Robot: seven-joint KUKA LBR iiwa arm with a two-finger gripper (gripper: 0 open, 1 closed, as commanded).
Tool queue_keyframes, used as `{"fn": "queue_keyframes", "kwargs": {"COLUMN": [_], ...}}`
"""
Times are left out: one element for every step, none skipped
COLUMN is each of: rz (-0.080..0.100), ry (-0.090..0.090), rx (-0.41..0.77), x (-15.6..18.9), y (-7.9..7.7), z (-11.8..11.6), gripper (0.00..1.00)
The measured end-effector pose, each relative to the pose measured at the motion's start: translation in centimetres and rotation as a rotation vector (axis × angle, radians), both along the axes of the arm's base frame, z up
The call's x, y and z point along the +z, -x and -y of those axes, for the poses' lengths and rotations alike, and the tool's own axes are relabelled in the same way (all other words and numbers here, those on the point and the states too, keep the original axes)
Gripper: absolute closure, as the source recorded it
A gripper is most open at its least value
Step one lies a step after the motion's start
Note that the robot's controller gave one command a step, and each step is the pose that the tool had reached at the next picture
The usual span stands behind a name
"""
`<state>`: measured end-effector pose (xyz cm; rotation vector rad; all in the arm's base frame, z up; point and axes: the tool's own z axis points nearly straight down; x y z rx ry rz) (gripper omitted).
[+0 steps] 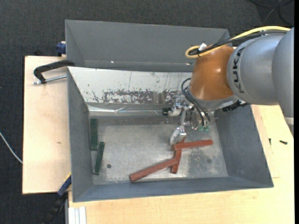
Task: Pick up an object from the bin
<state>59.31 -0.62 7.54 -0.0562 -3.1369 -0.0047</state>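
My gripper [179, 134] hangs low in the right middle of the bin, under the orange wrist cover. Its tip is just above the left end of a short red-brown bar [194, 144] that lies flat and points to the right. A second short red-brown piece [176, 160] runs down from that bar's left end. A long red-brown bar [152, 170] slants from there toward the bin's front. Nothing shows as held by the gripper.
Two dark green bars [94, 133] [98, 157] lie along the left wall, one behind the other. A small dark speck [109, 166] sits on the floor near them. The arm comes in over the right wall.
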Motion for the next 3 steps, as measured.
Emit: {"fn": "queue_keyframes", "kwargs": {"rz": [0.015, 0.014, 0.006], "ry": [-0.004, 0.006, 0.000], "rx": [-0.070, -0.043, 0.136], "x": [-0.1, -0.2, 4.7], "y": [2.5, 4.4, 5.7], "z": [3.6, 5.8, 9.5], "gripper": [0.00, 0.00, 0.00]}}
